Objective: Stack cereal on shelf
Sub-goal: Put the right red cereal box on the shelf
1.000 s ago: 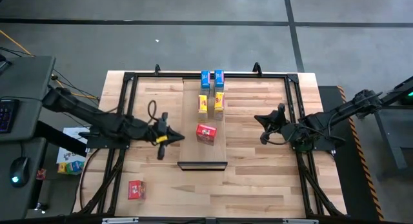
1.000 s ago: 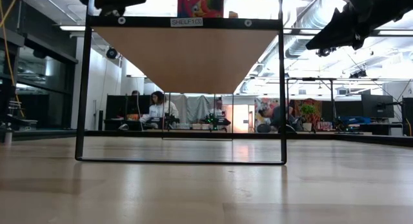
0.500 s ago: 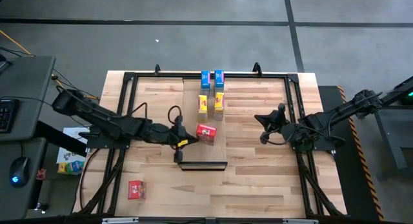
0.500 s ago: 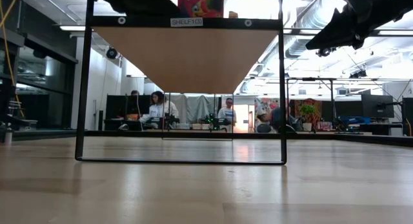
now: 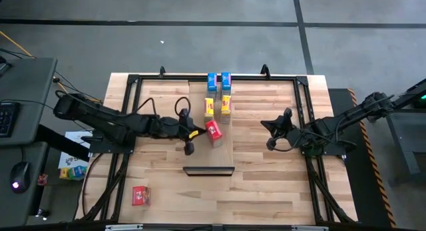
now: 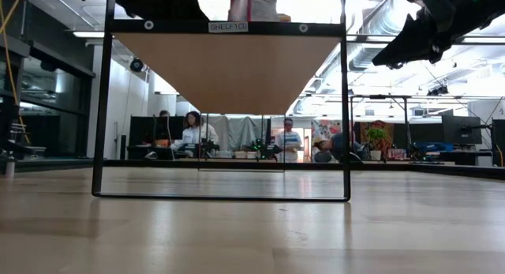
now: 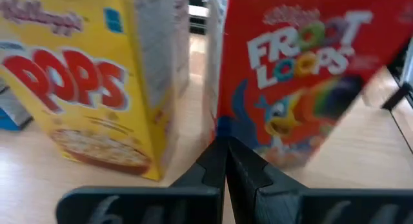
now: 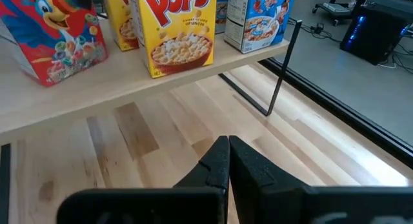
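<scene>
The left end effector (image 5: pixel 193 132), fingers closed and holding nothing, has moved across to the red Froot Loops box (image 5: pixel 213 131) on the shelf (image 5: pixel 200 108). It now touches the box, which has turned askew, so it looks like a push to line it up in front of the yellow Pops boxes (image 5: pixel 225 104). Another red box (image 5: pixel 140 195) lies on the tabletop (image 5: pixel 266 191), not yet stacked. The right end effector (image 5: pixel 268 126) waits closed, well apart.

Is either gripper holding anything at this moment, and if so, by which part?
Nothing is held. The left gripper is shut empty, its tip against the tilted red box on the shelf. The right gripper is shut, empty, off the shelf.
</scene>
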Robot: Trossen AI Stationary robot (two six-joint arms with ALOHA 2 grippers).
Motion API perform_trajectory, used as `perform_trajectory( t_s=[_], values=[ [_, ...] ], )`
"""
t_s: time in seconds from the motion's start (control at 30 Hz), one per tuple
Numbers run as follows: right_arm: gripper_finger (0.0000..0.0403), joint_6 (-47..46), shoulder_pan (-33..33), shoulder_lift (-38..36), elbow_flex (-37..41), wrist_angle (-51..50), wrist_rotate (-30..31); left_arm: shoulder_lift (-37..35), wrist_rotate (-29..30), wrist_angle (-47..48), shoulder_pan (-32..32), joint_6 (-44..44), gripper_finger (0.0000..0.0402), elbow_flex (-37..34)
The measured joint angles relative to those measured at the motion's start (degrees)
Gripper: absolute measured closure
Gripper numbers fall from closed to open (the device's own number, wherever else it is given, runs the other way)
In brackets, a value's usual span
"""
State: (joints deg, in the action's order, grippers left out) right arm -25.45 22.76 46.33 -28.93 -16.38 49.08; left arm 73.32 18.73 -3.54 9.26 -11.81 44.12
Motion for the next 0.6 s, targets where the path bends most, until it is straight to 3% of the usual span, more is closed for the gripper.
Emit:
perform_trajectory(
  t_s=[0.6],
  values=[
    [0.0403,0.0,0.0,0.2,0.0,0.4,0.0,6.2,-3.6,-7.7,-1.0,-1.3,0.0402,0.2]
  ],
)
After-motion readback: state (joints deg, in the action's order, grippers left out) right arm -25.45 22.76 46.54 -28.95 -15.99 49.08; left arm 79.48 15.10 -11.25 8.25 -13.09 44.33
